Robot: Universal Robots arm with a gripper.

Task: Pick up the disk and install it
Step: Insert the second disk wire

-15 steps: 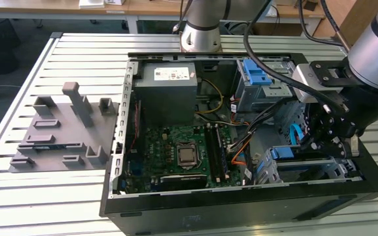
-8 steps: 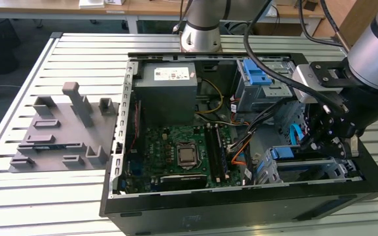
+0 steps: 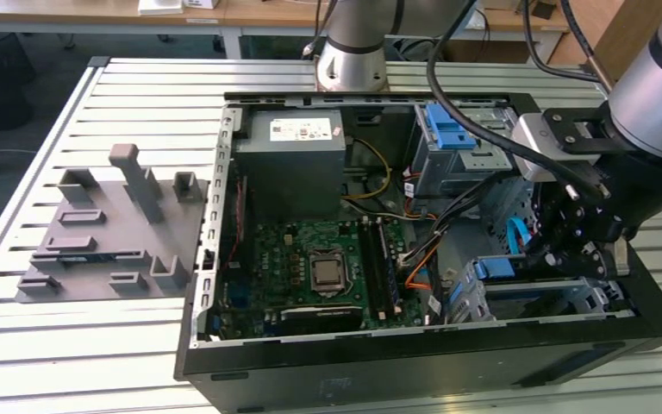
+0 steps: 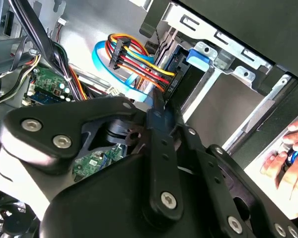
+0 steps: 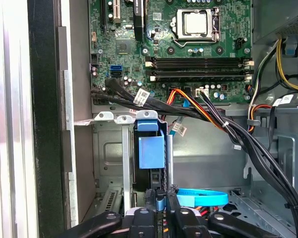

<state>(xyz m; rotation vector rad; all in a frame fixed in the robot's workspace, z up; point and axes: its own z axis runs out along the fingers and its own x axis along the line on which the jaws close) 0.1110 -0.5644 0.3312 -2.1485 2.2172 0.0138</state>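
Observation:
The disk [image 5: 151,148] stands on edge in the metal drive cage [image 5: 109,148] of an open computer case, its blue carrier tab facing out. In the exterior view the disk [image 3: 503,267] sits in the cage at the case's near right corner. My gripper [image 3: 578,261] hangs right above that cage. In the first wrist view my gripper [image 5: 163,201] has its fingers drawn together at the disk's near end, with no wide gap between them. The second wrist view shows the disk [image 4: 198,55] in its slot beside a multicoloured cable plug [image 4: 139,64], with my gripper [image 4: 158,105] close by.
The case holds a green motherboard [image 3: 320,259], a grey power-supply box [image 3: 296,151] and an upper blue-fronted bay [image 3: 452,134]. Black cable bundles [image 5: 223,124] and a blue flat cable [image 5: 201,198] cross near the cage. A grey fixture [image 3: 101,228] lies on the table. A person's hand [image 4: 288,158] rests outside the case.

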